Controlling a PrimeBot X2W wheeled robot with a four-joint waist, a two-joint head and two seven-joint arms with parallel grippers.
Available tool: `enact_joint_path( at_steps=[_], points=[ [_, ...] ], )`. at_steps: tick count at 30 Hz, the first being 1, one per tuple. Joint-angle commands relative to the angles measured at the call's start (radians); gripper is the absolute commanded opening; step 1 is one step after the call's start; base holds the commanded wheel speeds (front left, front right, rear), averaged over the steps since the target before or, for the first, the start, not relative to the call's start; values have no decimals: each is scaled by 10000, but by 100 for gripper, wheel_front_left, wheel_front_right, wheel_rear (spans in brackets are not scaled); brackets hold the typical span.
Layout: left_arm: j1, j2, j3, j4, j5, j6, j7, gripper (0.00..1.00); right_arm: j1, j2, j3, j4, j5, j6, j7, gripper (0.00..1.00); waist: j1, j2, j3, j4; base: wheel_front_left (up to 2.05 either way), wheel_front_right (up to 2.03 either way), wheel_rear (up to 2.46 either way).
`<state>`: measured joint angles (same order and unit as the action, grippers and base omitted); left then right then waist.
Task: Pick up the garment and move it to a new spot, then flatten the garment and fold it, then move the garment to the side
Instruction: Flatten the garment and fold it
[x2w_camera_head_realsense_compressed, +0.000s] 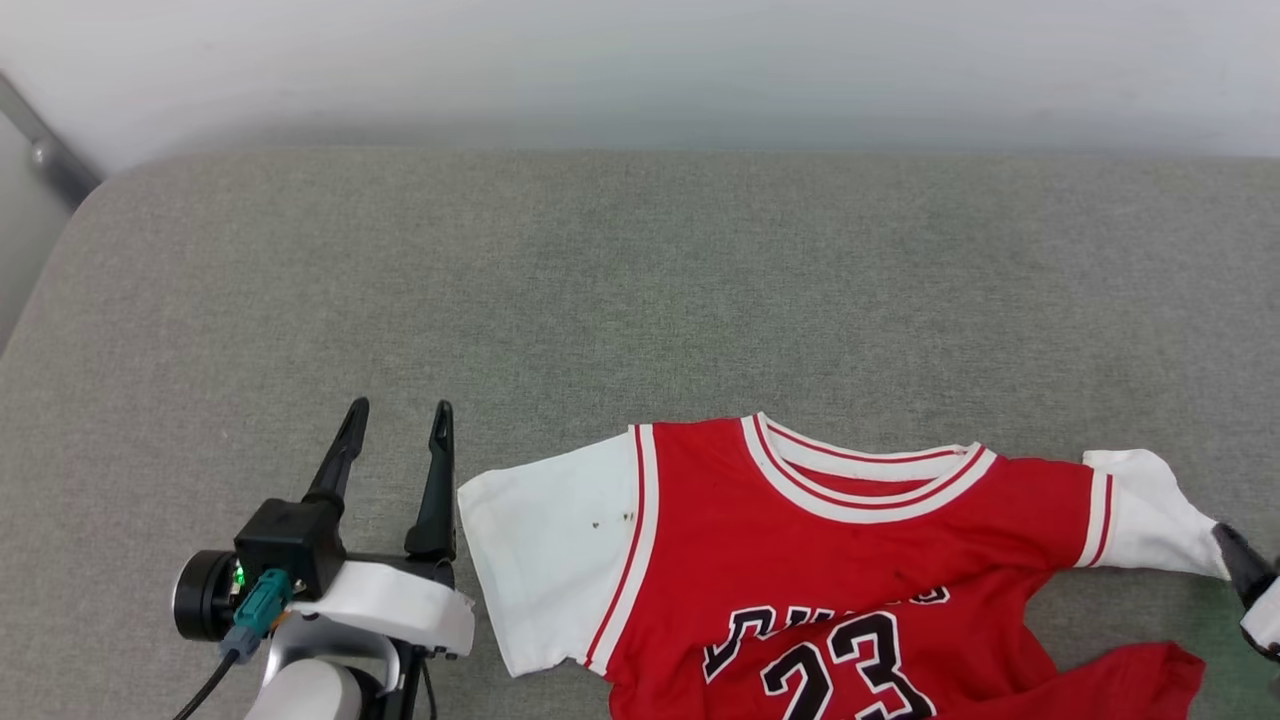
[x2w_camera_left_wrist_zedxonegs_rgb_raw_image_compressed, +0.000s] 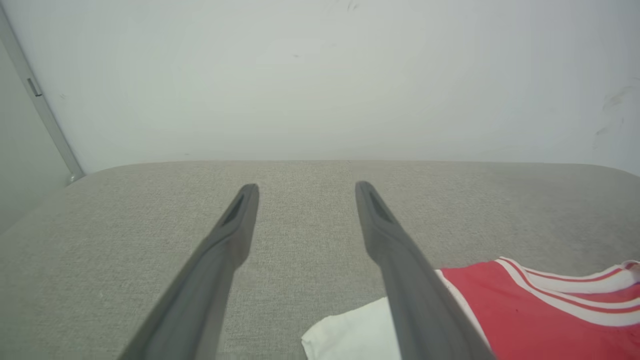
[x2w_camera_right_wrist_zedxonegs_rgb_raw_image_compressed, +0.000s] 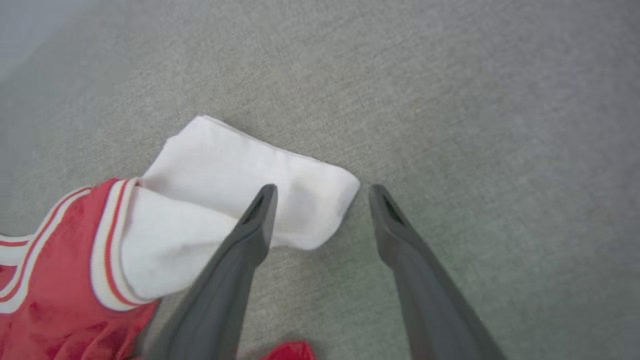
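1. The left gripper (x2w_camera_head_realsense_compressed: 400, 407) has its 2 dark fingers spread wide with nothing between them, pointing away from the robot over the grey cloth-covered surface (x2w_camera_head_realsense_compressed: 400, 250).
2. Close against this gripper's inner finger lies a white sleeve (x2w_camera_head_realsense_compressed: 545, 550) of the garment (x2w_camera_head_realsense_compressed: 820, 560). Whether cloth and finger touch cannot be told.
3. The garment is a red jersey with striped trim, black white-outlined lettering and the number 23 on the chest. It lies face up between the 2 grippers, collar on the far side from them.
4. Its lower red part is rumpled on the side toward the right gripper (x2w_camera_right_wrist_zedxonegs_rgb_raw_image_compressed: 323, 189).
5. The right gripper's fingers stand apart and clamp nothing.
6. The other white sleeve (x2w_camera_right_wrist_zedxonegs_rgb_raw_image_compressed: 240, 170) lies bunched just under and ahead of this gripper. Its end reaches toward the gap between the fingertips, and 1 finger crosses in front of it. Contact cannot be judged.
7. In the head view, a dark finger of the right gripper sits at the tip of that sleeve.
8. Beyond the left gripper's fingertips, bare grey surface runs to a pale wall (x2w_camera_left_wrist_zedxonegs_rgb_raw_image_compressed: 320, 75).
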<state>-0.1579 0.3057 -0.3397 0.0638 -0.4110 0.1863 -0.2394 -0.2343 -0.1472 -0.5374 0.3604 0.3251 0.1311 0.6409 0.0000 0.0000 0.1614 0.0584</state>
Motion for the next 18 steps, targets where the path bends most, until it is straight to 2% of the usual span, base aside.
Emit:
enact_joint_path(
  at_steps=[1, 11, 18],
  points=[
    [165, 71, 51, -53, -58, 72, 46, 100, 223, -73, 57, -45, 36, -7, -668, 100, 0, 0, -128, -63, 0, 0, 0],
    [807, 318, 185, -186, -234, 315, 313, 100, 1086, -432, 1874, -992, -533, -5, -4700, 100, 0, 0, -909, -217, 0, 0, 0],
    [1177, 480, 166, -98, -346, 356, 524, 100, 2023, -265, 3255, -2064, -1049, -7, -6262, 100, 0, 0, -1454, -257, 0, 0, 0]
  ],
)
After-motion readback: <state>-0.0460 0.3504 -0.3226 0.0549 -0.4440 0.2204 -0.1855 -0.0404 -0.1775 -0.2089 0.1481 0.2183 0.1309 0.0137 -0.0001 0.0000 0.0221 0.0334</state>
